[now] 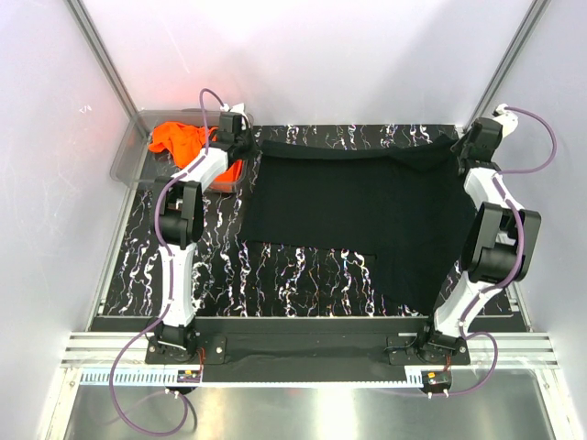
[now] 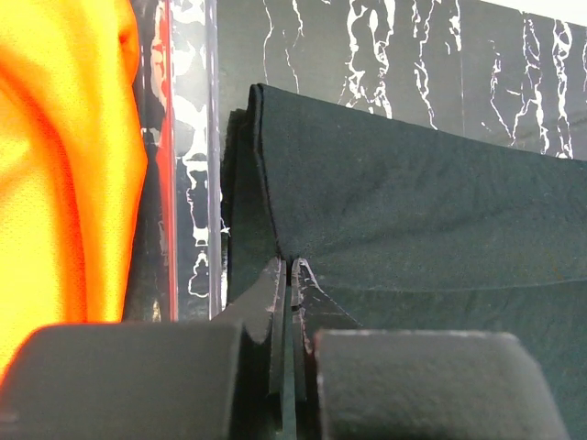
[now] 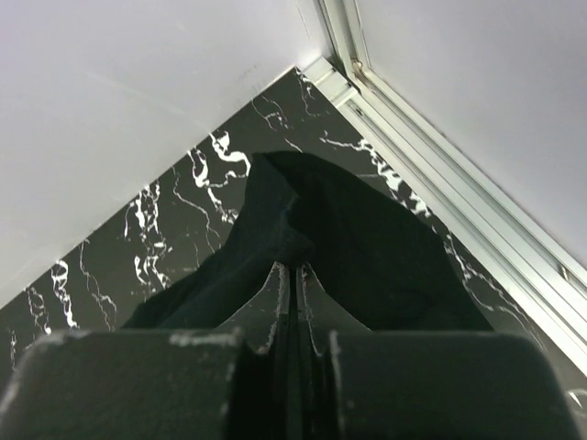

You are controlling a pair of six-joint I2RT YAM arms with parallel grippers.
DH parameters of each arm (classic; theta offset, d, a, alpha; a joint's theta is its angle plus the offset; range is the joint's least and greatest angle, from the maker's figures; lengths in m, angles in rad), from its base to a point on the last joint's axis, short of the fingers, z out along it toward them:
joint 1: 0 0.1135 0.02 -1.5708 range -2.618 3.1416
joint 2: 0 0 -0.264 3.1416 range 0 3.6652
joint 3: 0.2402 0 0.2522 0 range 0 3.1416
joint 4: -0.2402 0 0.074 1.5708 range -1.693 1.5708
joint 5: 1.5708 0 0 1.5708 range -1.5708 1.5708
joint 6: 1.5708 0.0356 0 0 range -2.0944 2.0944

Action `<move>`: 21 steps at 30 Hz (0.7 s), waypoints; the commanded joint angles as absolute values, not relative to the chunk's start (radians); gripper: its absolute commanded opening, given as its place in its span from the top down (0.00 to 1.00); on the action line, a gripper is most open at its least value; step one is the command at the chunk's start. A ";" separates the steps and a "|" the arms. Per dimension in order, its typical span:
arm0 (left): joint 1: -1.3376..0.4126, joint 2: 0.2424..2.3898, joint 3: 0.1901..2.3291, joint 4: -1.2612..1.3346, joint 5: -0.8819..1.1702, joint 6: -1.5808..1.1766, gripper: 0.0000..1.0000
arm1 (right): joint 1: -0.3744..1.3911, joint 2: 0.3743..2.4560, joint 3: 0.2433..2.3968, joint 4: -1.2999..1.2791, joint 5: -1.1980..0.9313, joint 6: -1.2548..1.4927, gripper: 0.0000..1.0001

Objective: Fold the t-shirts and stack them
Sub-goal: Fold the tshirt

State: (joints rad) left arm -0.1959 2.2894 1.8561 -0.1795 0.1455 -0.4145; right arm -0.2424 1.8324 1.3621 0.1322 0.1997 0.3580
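Black marbled table (image 1: 303, 275): black t-shirt (image 1: 367, 211) spread, clear bin (image 1: 131, 151) far-left.

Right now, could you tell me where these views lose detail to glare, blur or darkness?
Top external: the black t-shirt is an almost featureless dark patch, and the orange t-shirt throws a reddish glow around it. Left wrist: the orange t-shirt blows out to yellow. Right wrist: the right pincer is soft-focus.

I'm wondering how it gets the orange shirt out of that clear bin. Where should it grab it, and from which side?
Probably a raised fold on top of the crumpled orange shirt, coming straight down from above. The walls of the clear bin block a sideways approach, and the bunched cloth offers ridges that are easy to pinch.
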 commanded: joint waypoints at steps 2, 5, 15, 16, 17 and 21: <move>-0.181 2.229 1.852 -0.186 0.112 -0.377 1.00 | -0.248 1.721 1.318 0.127 0.253 0.336 1.00; -0.181 2.227 1.842 -0.184 0.118 -0.370 1.00 | -0.249 1.695 1.272 0.123 0.262 0.340 1.00; -0.181 2.246 1.827 -0.186 0.137 -0.344 1.00 | -0.250 1.700 1.215 0.104 0.265 0.365 1.00; -0.181 2.247 1.828 -0.187 0.143 -0.342 1.00 | -0.250 1.700 1.204 0.104 0.267 0.368 1.00; -0.181 2.250 1.830 -0.186 0.144 -0.341 1.00 | -0.250 1.698 1.200 0.103 0.268 0.373 1.00; -0.181 2.255 1.829 -0.190 0.153 -0.333 1.00 | -0.250 1.703 1.187 0.089 0.270 0.380 1.00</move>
State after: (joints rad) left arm -0.1963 2.2848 1.8484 -0.1841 0.1623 -0.3702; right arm -0.2443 1.7325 1.1893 0.0811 0.2272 0.3664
